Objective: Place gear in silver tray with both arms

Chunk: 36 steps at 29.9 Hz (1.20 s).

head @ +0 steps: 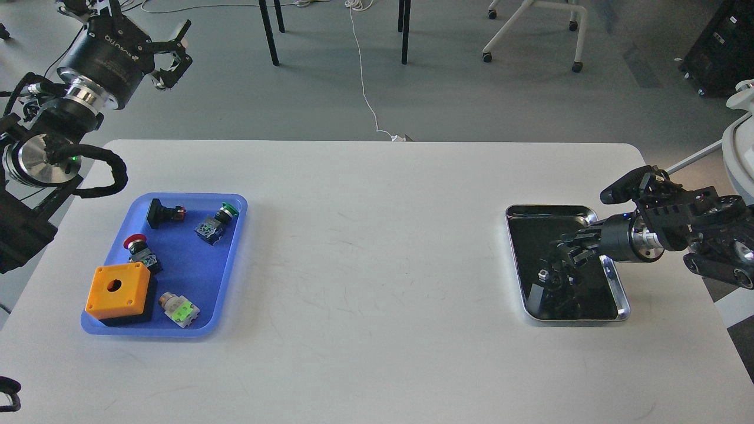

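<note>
The silver tray (622, 297) lies on the right of the white table, its dark bottom mirror-like. My right gripper (566, 252) comes in from the right and hangs low over the tray's middle. Its dark fingers blend with their reflection, so I cannot tell whether they hold anything. A small grey glint (543, 275) shows in the tray bottom; I cannot tell if it is a part or a reflection. My left gripper (172, 52) is raised beyond the table's far left corner, fingers spread and empty. No gear wheel shows distinctly.
A blue plastic tray (232, 259) on the left holds an orange box (118, 290), a red push button (136, 244), a green one (219, 219), a black one (162, 212) and a light-green switch (179, 309). Chair legs and a cable are on the floor behind.
</note>
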### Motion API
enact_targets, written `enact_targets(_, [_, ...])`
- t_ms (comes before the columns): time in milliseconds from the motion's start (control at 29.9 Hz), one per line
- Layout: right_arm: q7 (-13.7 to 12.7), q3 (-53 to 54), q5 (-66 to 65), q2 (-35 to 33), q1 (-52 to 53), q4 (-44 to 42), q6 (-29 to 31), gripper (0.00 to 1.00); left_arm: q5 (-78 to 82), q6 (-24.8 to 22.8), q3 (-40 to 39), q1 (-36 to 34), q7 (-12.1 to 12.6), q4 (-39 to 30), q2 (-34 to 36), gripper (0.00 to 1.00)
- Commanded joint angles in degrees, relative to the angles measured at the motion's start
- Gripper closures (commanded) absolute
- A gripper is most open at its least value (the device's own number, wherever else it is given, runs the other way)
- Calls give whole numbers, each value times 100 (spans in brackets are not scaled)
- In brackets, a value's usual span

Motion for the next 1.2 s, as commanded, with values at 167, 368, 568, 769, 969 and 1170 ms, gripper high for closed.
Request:
enact_targets(167, [0,44,1,-53,-80,16,-175,50,8,9,0,-8,15,0,-26,2])
enact_targets(368, [0,123,19,-70,-80,60,-219,40,8,36,0,-26,15,0,-17,2])
enact_targets(568, [0,973,107,-368,7,69,-281,4,25,62,-9,-35,15,9,9,2])
enact_targets(769, [0,2449,107,-720,7,69,-272,1,52,97,0,-52,15,9,1,2])
enact_targets(969, [0,4180,107,-703,-45,-10,-298,1,78,97,61,-70,15,105,-17,2])
enact_targets(1170, [0,6027,659,-414,-353,-98,-255,1,78,71,61,-70,15,202,-26,2])
